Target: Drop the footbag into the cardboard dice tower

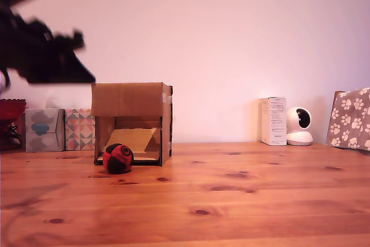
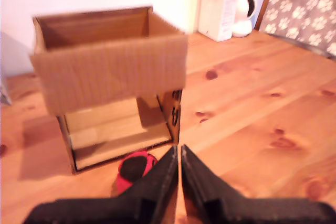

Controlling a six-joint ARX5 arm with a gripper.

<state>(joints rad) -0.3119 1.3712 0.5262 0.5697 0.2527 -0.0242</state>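
Red and black footbag (image 1: 118, 158) on the wooden bench (image 1: 243, 201), touching the front opening of the cardboard dice tower (image 1: 132, 122), tool (image 2: 179, 157) raised above, apparently empty though blurred, its two fingers pressed together, white carton (image 1: 273, 121) well apart at the exterior view's right.

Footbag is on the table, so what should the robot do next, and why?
Probably open the gripper and lower it toward the footbag. The fingers look closed and empty, and the footbag lies on the table in front of the cardboard dice tower, not inside.
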